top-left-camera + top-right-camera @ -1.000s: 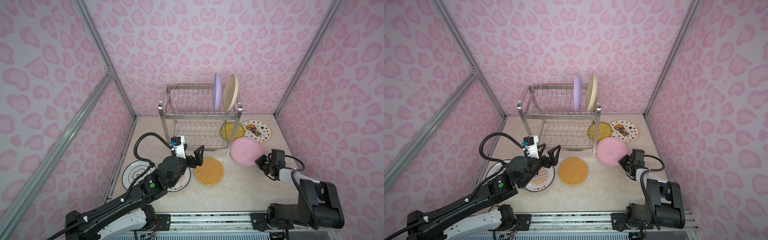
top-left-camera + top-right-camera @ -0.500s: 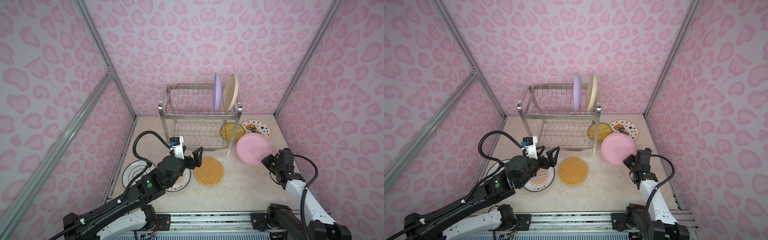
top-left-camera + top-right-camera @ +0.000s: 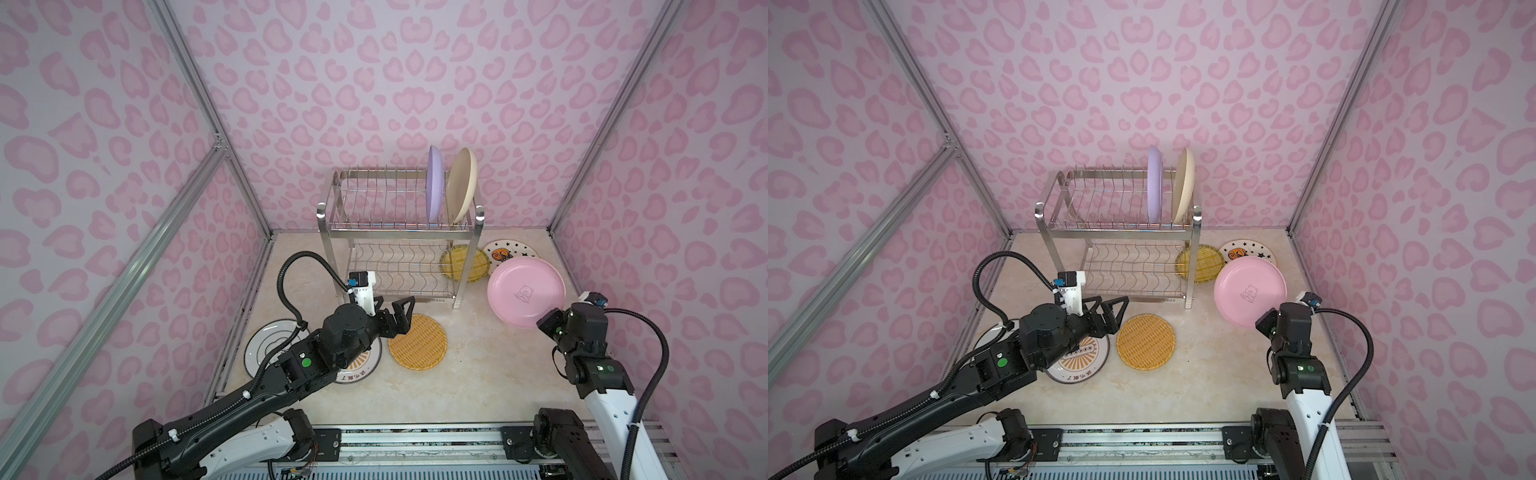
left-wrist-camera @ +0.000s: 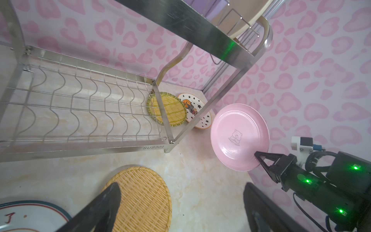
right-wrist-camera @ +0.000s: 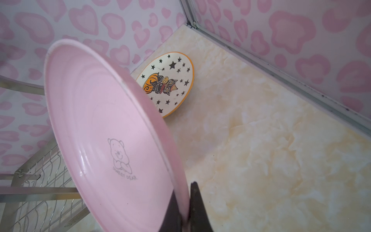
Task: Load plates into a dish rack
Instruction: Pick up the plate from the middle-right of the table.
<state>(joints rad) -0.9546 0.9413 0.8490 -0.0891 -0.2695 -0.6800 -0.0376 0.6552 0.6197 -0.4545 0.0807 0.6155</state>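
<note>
My right gripper point(image 3: 542, 322) point(image 5: 184, 192) is shut on the near rim of the pink plate point(image 3: 525, 291) point(image 5: 104, 130), which hangs tilted above the table to the right of the dish rack point(image 3: 395, 226). A lilac plate point(image 3: 434, 185) and a cream plate point(image 3: 461, 191) stand upright in the rack's top tier, at its right end. My left gripper point(image 3: 395, 305) point(image 4: 181, 186) is open and empty above the far edge of a yellow woven plate point(image 3: 417, 340) in front of the rack.
A sunburst plate point(image 3: 357, 370) and a dark-rimmed plate point(image 3: 266, 347) lie flat under my left arm. A second yellow woven plate point(image 3: 465, 264) lies by the rack's right legs, with a star plate point(image 3: 509, 251) beside it. Pink patterned walls close in three sides.
My right gripper has lifted the pink plate off the table and tipped it up, and that arm has risen. The left arm has hardly moved.
</note>
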